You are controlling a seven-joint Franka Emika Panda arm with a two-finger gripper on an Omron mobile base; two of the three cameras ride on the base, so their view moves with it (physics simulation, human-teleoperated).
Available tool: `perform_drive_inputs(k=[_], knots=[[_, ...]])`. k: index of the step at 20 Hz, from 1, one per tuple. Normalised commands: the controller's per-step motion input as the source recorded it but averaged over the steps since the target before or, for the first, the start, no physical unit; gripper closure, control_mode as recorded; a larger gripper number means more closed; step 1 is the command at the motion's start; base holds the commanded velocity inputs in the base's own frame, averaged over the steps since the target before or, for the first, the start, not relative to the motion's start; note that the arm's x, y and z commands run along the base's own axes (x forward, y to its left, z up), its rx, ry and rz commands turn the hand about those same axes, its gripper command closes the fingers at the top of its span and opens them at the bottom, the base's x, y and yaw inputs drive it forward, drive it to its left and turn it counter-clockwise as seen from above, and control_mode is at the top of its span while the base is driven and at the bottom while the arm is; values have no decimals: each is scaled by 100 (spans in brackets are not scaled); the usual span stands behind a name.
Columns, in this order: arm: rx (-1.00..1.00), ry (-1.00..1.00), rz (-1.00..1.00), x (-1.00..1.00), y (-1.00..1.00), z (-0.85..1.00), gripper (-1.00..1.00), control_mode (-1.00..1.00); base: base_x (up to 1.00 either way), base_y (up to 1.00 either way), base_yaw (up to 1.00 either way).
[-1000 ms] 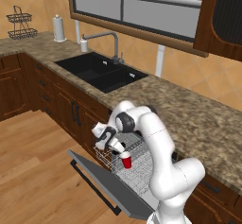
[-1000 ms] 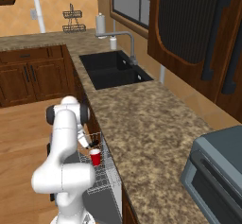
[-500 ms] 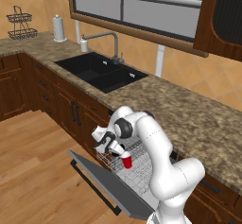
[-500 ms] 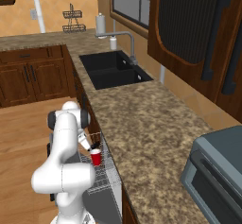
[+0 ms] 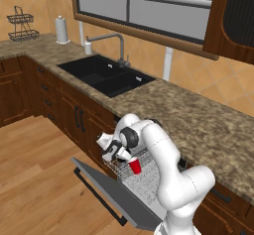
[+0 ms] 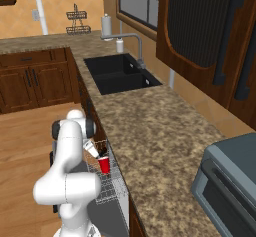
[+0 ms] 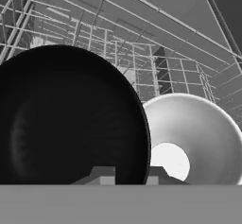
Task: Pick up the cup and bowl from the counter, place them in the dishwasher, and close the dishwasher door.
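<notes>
Bowl (image 7: 71, 124) cut off at left edge

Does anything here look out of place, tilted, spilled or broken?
Nothing stands out. The cup stands upright in the rack of the open dishwasher. The tool is shut on the rim of the bowl, beside the cup. No spill or damage shows.

Base cams behind arm, left/right — share dishwasher (image 5: 144, 189); hand cam close on rack (image 7: 179, 72).

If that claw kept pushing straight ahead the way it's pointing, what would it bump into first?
The gripper is already clamped on the rim of the bowl, so the bowl leads. Straight ahead lies the white wire rack of the dishwasher, probably met first; the cup stands just beside that line.
</notes>
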Motion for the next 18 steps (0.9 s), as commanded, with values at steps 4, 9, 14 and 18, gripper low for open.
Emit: perform_drive_inputs(k=[4, 9, 14, 18], knots=[[0, -9, 6, -27, -2, 18, -100, -100, 0, 0, 0], [0, -6, 3, -29, -7, 52, -100, -100, 0, 0, 0], [0, -2, 4, -53, 0, 50, -100, -100, 0, 0, 0], [0, -2, 3, -65, 0, 54, -100, -100, 0, 0, 0]])
